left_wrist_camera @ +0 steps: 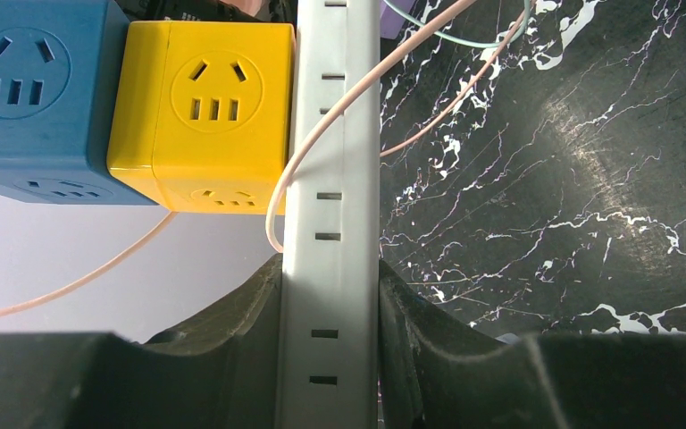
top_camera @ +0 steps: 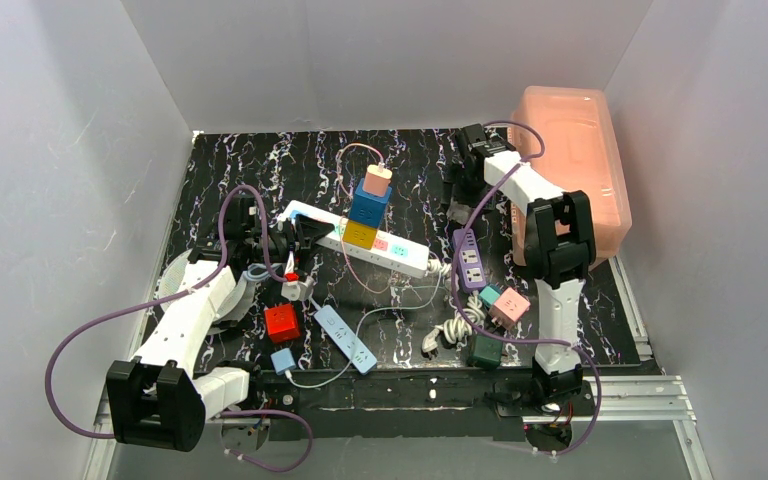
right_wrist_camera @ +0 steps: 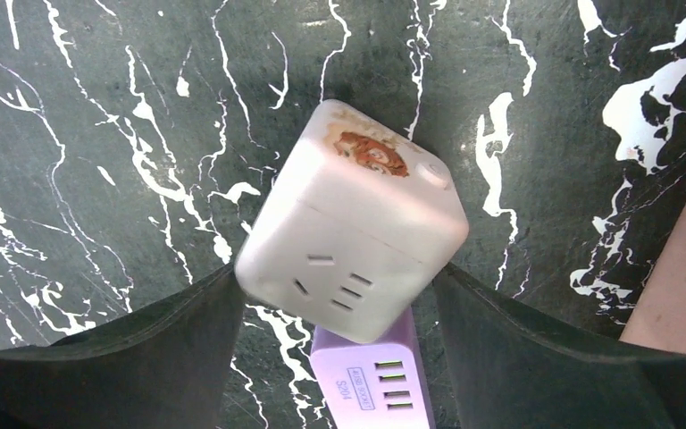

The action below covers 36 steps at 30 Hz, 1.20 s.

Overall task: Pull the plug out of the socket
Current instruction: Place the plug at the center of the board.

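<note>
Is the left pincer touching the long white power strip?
Touching. The left wrist view shows the left pincer clamped on the white power strip, both fingers pressed against its sides.

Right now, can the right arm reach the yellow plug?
Probably yes: nothing stands between the right gripper and the yellow plug on the socket, but the gripper straddles a cream cube.

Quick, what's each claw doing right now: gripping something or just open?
Left gripper: closed on the white power strip.
Right gripper: jaws straddle a pale cube adapter; grip cannot be told.
</note>
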### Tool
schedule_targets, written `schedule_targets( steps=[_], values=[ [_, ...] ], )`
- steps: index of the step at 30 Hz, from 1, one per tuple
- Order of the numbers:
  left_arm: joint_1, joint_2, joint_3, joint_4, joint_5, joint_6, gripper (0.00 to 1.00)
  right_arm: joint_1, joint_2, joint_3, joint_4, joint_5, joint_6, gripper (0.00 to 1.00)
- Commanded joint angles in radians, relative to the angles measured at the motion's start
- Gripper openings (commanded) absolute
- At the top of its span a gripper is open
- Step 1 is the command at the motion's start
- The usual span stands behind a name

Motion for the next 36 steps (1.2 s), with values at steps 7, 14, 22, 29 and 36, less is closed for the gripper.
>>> schedule_targets(
  steps=[7, 14, 22, 29, 36],
  values=[
    [0.006, -0.049, 0.061, 0.037, 0.187, 0.421, 0.00, 0.004, -0.283, 0.112, 0.017, -0.062, 0.003, 0.87],
    [0.006, -0.052, 0.053, 0.072, 0.187, 0.393, 0.00, -0.015, -0.673, -0.258, 0.395, -0.399, 0.025, 0.88],
    [0.006, -0.052, 0.050, 0.120, 0.184, 0.350, 0.00, -0.034, -1.006, -0.834, 1.008, -0.903, 0.027, 0.89],
    [0.006, -0.043, 0.052, 0.135, 0.180, 0.341, 0.00, 0.093, -0.997, -0.903, 1.122, -1.020, -0.087, 0.89],
    [0.006, -0.046, 0.055, 0.138, 0.171, 0.322, 0.00, 0.208, -0.871, -0.835, 1.176, -0.977, -0.176, 0.90]
  ],
)
